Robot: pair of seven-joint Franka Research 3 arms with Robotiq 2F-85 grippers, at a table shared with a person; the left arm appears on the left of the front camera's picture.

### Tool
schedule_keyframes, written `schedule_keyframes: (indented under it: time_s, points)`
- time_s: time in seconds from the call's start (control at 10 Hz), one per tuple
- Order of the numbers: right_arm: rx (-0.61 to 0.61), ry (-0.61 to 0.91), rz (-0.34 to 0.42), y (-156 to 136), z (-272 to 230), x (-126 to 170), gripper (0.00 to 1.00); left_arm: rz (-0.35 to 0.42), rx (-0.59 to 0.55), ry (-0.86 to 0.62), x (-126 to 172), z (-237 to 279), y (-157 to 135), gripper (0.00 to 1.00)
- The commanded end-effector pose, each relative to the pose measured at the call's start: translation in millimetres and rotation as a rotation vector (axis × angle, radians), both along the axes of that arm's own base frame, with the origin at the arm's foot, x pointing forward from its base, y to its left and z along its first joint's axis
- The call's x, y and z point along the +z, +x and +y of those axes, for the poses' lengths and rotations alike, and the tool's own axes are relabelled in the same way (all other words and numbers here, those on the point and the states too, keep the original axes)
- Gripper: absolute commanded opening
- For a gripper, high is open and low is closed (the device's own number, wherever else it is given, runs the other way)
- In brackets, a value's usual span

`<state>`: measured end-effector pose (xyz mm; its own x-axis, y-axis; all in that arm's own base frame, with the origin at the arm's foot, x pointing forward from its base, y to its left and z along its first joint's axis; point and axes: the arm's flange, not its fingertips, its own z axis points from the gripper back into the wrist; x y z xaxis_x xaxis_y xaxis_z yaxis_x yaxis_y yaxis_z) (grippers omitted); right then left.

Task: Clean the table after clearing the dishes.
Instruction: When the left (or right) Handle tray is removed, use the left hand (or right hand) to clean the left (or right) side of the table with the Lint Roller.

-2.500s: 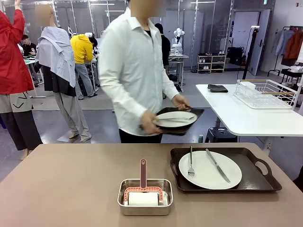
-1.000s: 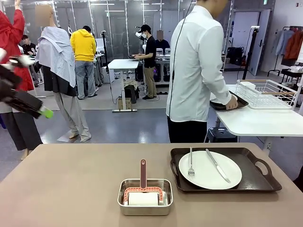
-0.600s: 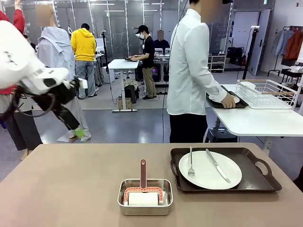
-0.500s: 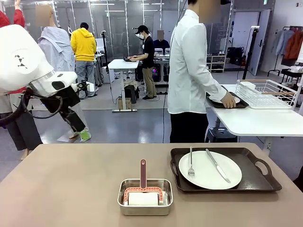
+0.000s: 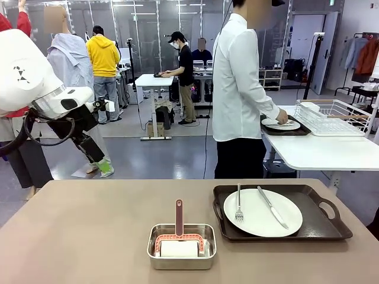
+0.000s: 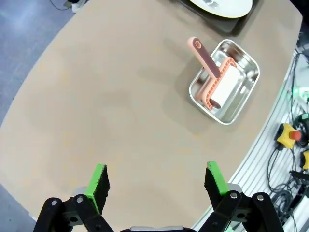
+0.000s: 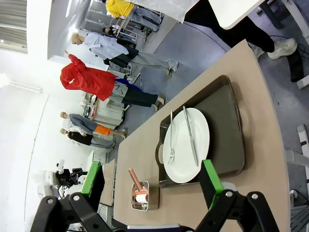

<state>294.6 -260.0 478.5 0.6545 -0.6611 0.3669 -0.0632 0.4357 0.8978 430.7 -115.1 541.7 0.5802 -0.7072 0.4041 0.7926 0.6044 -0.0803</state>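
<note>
Left arm (image 5: pixel 29 77) hangs high, left tool (image 5: pixel 102 164) tilted downward with fingers wide apart; right tool (image 7: pixel 150 171) also spread wide.

The front camera looks level across the counter (image 5: pixel 89 236); the left wrist camera looks down from high, the right one nearly sideways, both sharing the roller pan (image 6: pixel 245 93).

The table (image 5: pixel 77 231) is bare across the frame's left half. A steel pan (image 5: pixel 182 262) holding a roller (image 5: pixel 179 248) blocks bottom center, and a tray (image 5: pixel 321 220) with a plate (image 5: pixel 254 222) blocks lower right.
</note>
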Motion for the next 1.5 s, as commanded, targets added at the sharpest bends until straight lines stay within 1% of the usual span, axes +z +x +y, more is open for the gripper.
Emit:
schedule_keyframes:
  time_s: [0.0, 0.1, 0.2, 0.3, 0.5, 0.6, 0.7, 0.8, 0.9, 1.0, 1.1, 1.2, 1.4]
  points:
    - [0.0, -0.006, -0.03, -1, 0, 0, 1.0, 0.001, -0.001, 0.001, -1, -1, 0, 1.0]
    - [0.0, -0.006, -0.03, -1, 0, 0, 1.0, -0.03, -0.166, 0.056, 5, -17, 3, 1.0]
    - [0.0, -0.006, -0.03, -1, 0, 0, 1.0, -0.027, -0.327, 0.116, 6, -46, 19, 1.0]
    - [0.0, -0.006, -0.03, -1, 0, 0, 1.0, -0.004, -0.427, 0.107, 6, -70, 34, 1.0]
    - [0.0, -0.006, -0.03, -1, 0, 0, 1.0, 0.1, -0.608, 0.158, -3, -122, 66, 1.0]
    - [0.0, -0.006, -0.03, -1, 0, 0, 1.0, 0.178, -0.622, 0.23, -4, -150, 89, 1.0]
    - [0.0, -0.006, -0.03, -1, 0, 0, 1.0, 0.247, -0.675, 0.275, -4, -180, 107, 1.0]
    - [0.0, -0.006, -0.03, -1, 0, 0, 1.0, 0.283, -0.729, 0.296, -12, -204, 119, 1.0]
    - [0.0, -0.006, -0.03, -1, 0, 0, 1.0, 0.33, -0.751, 0.302, -25, -222, 131, 1.0]
    - [0.0, -0.006, -0.03, -1, 0, 0, 1.0, 0.388, -0.744, 0.303, -36, -234, 147, 1.0]
    - [0.0, -0.006, -0.03, -1, 0, 0, 1.0, 0.429, -0.72, 0.291, -44, -243, 166, 1.0]
    - [0.0, -0.006, -0.03, -1, 0, 0, 1.0, 0.444, -0.728, 0.276, -55, -246, 179, 1.0]
    - [0.0, -0.006, -0.03, -1, 0, 0, 1.0, 0.498, -0.713, 0.251, -80, -251, 194, 1.0]
